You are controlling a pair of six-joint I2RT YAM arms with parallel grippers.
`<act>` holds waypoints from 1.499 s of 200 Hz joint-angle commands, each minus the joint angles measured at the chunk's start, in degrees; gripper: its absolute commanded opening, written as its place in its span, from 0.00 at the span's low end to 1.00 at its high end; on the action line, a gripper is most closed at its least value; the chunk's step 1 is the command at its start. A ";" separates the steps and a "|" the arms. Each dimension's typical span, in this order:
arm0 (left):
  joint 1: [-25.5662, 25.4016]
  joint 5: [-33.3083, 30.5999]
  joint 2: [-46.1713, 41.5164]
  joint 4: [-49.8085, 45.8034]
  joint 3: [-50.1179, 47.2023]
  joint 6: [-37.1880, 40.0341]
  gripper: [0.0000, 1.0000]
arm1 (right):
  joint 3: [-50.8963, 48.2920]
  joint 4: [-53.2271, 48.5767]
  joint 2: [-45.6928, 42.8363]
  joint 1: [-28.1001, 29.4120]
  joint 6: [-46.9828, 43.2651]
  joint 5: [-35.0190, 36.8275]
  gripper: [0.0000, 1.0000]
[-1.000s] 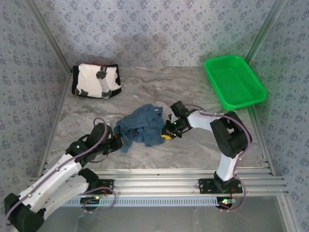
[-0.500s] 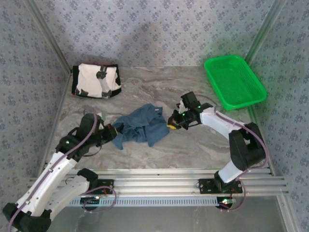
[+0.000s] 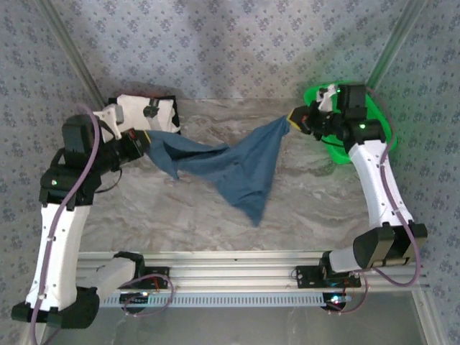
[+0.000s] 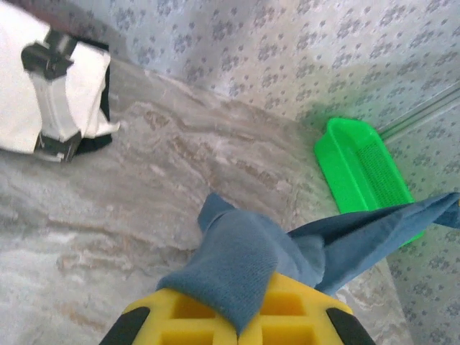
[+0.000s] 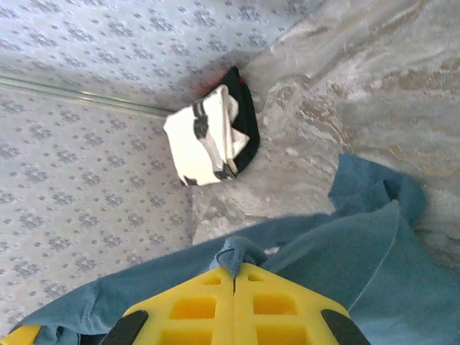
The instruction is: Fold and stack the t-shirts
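The blue shirt [image 3: 241,162] hangs stretched in the air between the two arms, spanning the middle of the bench [image 3: 180,208] from back left to back right. Its upper edge sags between the two grips, and the loose cloth drops in a long point toward the near middle of the bench. Whether that tip touches the surface cannot be told.

The left fingers [image 3: 144,139] are closed tight on one end of the shirt, raised over the back left part of the bench. In the left wrist view a bunch of blue cloth pushes out from between the yellow pads.

The right fingers [image 3: 295,117] are likewise pressed together on the other end, held high at the back right, just beside the left rim of the green basket [image 4: 359,169]. In the right wrist view a small fold of blue is pinched at the seam between the pads, and the rest of the shirt spreads below.

The cream shirt [image 5: 208,140] lies folded in the back left corner, against the patterned wall, its black edges and grey-black patches showing. The left arm crosses in front of part of it in the top view. It is apart from the blue shirt.
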 commanded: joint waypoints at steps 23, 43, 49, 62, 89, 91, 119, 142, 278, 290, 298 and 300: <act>5.97 4.19 5.95 -0.33 13.37 3.92 0.00 | 9.12 -0.01 0.52 -6.57 1.52 -7.10 0.00; 8.18 5.31 9.95 -0.69 20.38 3.51 0.00 | 11.76 1.90 0.79 -10.33 3.09 -9.54 0.00; 8.55 5.30 11.15 -0.69 23.02 3.23 0.00 | 12.21 3.27 0.91 -11.56 4.02 -10.44 0.00; 9.43 5.22 13.90 -0.82 27.77 2.10 0.00 | 13.28 7.13 0.78 -13.68 6.25 -12.02 0.00; 11.75 5.16 19.17 -1.29 36.66 -0.21 0.00 | 17.23 11.55 1.56 -16.52 9.23 -14.10 0.00; 11.90 5.20 19.55 -1.31 37.38 -0.32 0.00 | 17.53 11.70 1.63 -16.64 9.26 -14.25 0.00; 12.09 5.85 23.33 -1.41 44.81 -0.91 0.00 | 20.57 13.84 1.67 -17.04 9.93 -16.09 0.00; 12.12 7.69 24.13 -0.78 45.97 -1.60 0.00 | 21.45 12.33 1.71 -17.45 9.30 -17.37 0.00; 11.68 10.21 5.19 8.18 9.36 -5.83 0.00 | -1.88 1.09 -12.38 -17.54 -4.20 -18.09 0.00; 10.40 10.46 1.40 10.11 0.27 -9.20 0.00 | -7.16 -1.35 -14.74 -17.56 -7.15 -15.21 0.00; 9.10 10.46 -1.11 11.68 -6.31 -11.75 0.00 | -11.70 -1.79 -16.22 -17.75 -7.16 -14.01 0.00; 8.80 10.43 -1.69 12.04 -8.01 -12.43 0.00 | -12.75 -1.92 -16.44 -17.84 -7.23 -13.85 0.00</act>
